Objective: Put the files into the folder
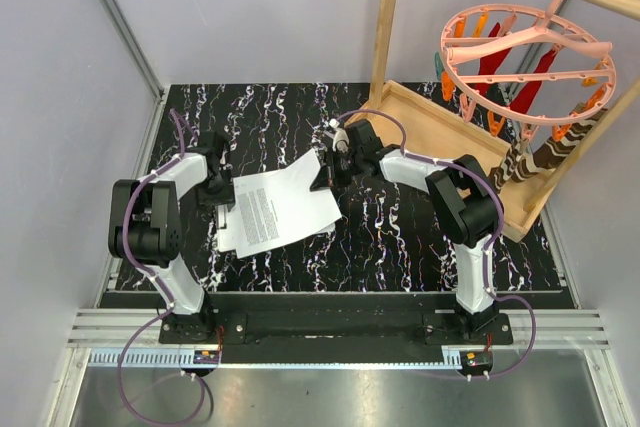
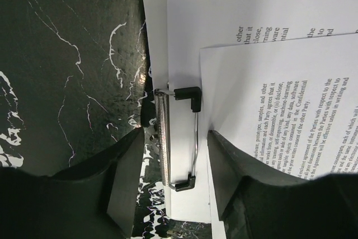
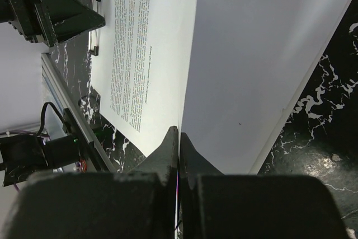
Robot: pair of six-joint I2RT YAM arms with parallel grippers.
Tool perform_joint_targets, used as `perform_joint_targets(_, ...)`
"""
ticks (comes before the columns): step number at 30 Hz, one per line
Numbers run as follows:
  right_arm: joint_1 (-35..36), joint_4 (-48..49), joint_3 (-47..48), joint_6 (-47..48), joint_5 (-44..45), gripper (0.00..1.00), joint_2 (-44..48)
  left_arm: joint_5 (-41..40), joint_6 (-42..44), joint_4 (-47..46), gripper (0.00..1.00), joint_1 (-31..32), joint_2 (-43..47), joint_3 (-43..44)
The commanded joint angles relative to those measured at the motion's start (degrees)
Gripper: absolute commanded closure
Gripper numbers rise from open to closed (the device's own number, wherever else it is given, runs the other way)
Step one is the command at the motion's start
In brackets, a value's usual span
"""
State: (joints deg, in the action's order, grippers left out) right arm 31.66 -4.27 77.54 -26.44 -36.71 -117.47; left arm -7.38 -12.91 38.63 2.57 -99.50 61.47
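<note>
Mid-insertion, straddled the folder's point(image 2: 155, 20) metal clip point(image 2: 164, 138) at frame centre with the parted left pincer point(image 2: 175, 136), pinched a paper sheet point(image 3: 251, 65) edge in the clamped right pincer point(image 3: 178, 138) at lower centre, and judged the next move to need the clip levered up and the sheet slid beneath.

Robotics lab cell: plain grey partition walls point(image 1: 60, 47) enclose a black white-veined tabletop point(image 1: 400, 247); silver slotted aluminium rails point(image 1: 560, 327) at 6 o'clock.

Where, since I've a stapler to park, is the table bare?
Bare: the near strip of table between the sheets and the arm bases, and the far strip left of the tray. Crowded: the middle, around sheets and arms.
</note>
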Motion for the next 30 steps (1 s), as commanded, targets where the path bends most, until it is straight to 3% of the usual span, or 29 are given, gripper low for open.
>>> perform_joint_targets(1,-0.37,1.64,-0.54,-0.19,-0.03,1.0,0.66,-2.29,0.16,-0.93,0.42,0.07,2.12,-1.0)
perform_joint_targets(4,-0.46,1.64,-0.9,-0.19,-0.12,1.0,0.66,-2.9,0.07,-1.19,0.36,0.07,2.74,-1.27)
perform_joint_targets(9,-0.37,1.81,-0.99,-0.63,-0.29,1.0,0.4,0.25,0.6,-1.81,0.35,0.07,0.02,-0.83)
perform_joint_targets(20,-0.46,2.52,-0.46,-1.86,1.02,1.0,0.05,4.83,0.07,-2.16,0.63,0.42,-1.92,-1.53)
perform_joint_targets(29,-0.46,6.64,-2.83,-8.98,4.71,1.0,-0.39,5.62,-1.07,-2.16,0.85,1.03,-1.4,-2.41)
perform_joint_targets(30,-0.37,7.08,-3.18,-9.85,4.98,1.0,-0.57,5.79,-1.24,-2.16,0.91,1.12,-1.39,-2.5)
